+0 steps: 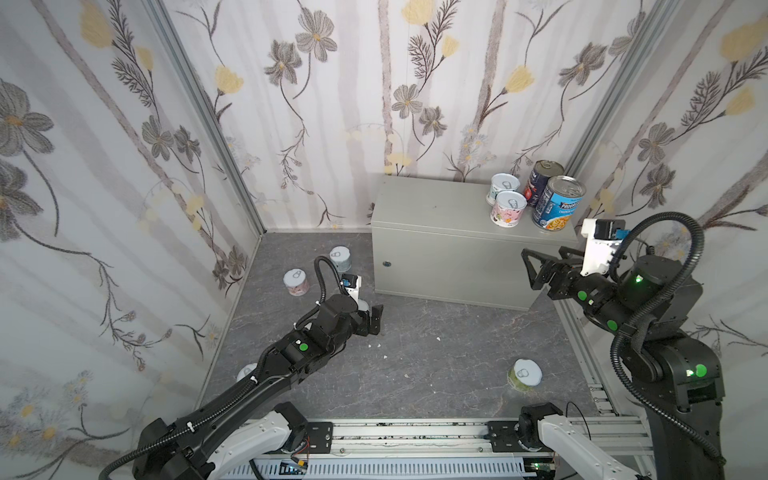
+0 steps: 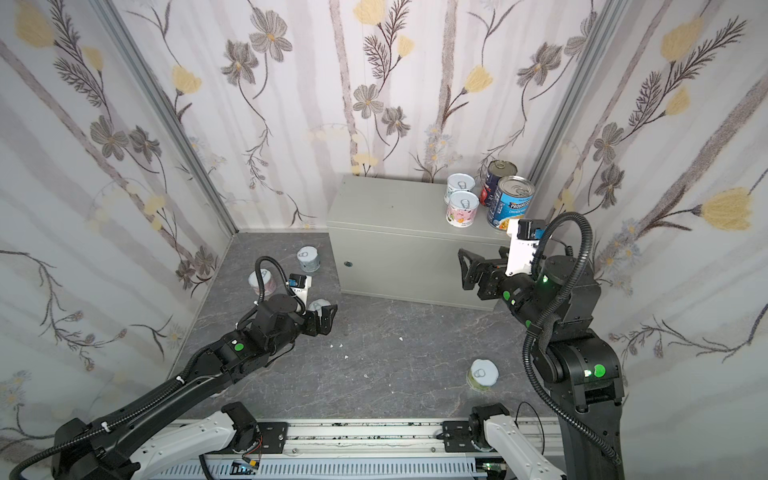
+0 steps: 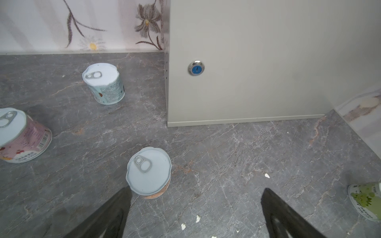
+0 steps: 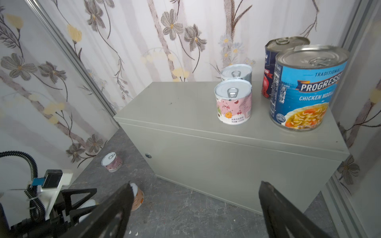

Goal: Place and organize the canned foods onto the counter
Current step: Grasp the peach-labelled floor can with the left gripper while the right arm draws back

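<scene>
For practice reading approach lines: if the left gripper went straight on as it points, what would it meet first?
Probably the counter's front, below its lock; the orange can lies beside the left gripper's path.

Left gripper (image 1: 373, 319) low, right gripper (image 1: 528, 270) raised (fingers (image 3: 115, 210) of both spread wide).

Left arm (image 1: 257, 374) and right arm (image 1: 669, 365): black housings; round green stickers (image 1: 304, 346) on the joints; ribbed black cable conduit (image 1: 669, 217) at each wrist; white camera mount (image 1: 596, 253) with blue tab; left pincer (image 3: 196, 191) and right pincer (image 4: 195, 185): black triangular fingers; white base links (image 1: 266, 432) at six o'clock on an aluminium rail (image 1: 415, 432).
</scene>
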Action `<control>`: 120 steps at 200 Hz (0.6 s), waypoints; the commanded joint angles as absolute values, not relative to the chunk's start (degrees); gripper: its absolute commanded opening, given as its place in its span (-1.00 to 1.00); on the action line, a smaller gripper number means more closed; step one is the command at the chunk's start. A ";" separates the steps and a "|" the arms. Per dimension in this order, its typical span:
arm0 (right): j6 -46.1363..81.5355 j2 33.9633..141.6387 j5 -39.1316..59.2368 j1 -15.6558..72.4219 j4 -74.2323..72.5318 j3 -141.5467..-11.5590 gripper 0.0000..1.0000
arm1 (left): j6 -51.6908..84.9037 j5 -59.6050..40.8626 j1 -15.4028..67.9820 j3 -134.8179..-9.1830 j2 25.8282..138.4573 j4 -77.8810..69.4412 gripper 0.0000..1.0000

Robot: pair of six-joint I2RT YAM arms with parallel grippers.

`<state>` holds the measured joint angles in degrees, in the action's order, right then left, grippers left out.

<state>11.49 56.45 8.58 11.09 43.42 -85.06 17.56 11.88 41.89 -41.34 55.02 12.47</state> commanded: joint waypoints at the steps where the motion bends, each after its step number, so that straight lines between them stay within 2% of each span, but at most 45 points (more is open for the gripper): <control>1: 12.22 51.98 11.36 12.65 38.37 -77.84 0.91 | 20.13 14.38 41.86 -39.07 54.60 11.17 1.00; 69: 17.93 41.04 15.68 17.07 28.70 -53.65 0.87 | 23.81 17.35 41.69 -30.28 55.42 5.46 1.00; 120: 19.07 37.57 16.36 20.14 24.70 -43.91 0.86 | 23.99 17.09 39.31 -28.39 60.16 -0.12 1.00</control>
<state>17.72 38.57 14.94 19.18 30.44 -46.57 22.94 16.47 40.64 -29.04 58.41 5.37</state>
